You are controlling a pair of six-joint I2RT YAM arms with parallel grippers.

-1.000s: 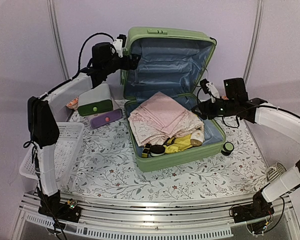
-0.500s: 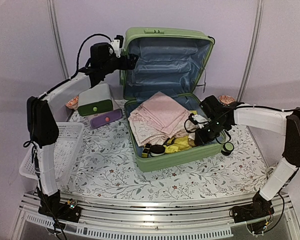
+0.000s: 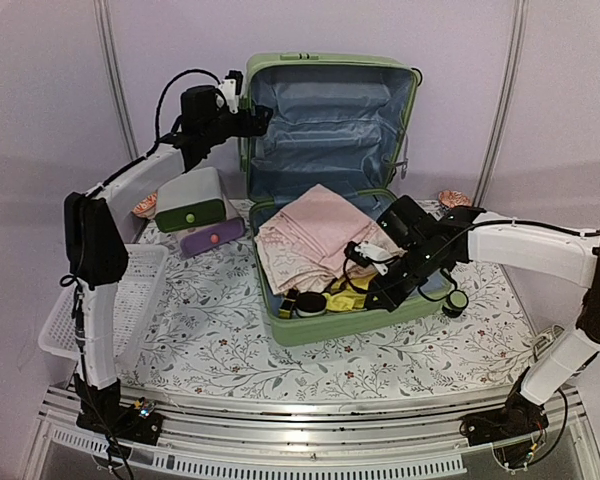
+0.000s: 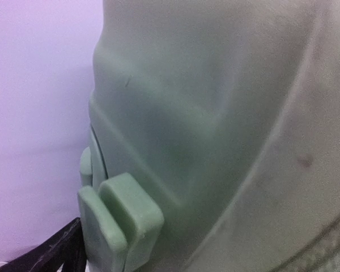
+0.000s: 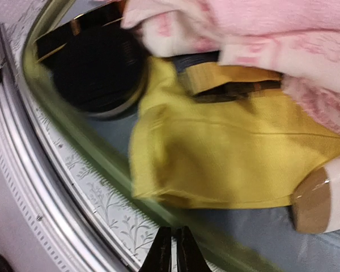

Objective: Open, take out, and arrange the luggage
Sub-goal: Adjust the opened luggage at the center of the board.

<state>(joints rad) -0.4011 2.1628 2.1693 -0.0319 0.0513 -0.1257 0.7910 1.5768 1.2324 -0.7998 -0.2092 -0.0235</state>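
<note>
Shows luggage [image 3: 332, 322] lying open toward the counter's far edge, lid upright, left pincer [image 3: 246, 119] spread wide at the lid's outer left side, right pincer [image 5: 171, 250] closed tight on nothing over the near wall.

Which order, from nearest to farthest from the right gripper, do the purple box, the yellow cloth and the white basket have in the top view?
1. The yellow cloth, inside the suitcase, beside the right gripper.
2. The purple box, on the table left of the suitcase.
3. The white basket, at the table's far left edge.
</note>
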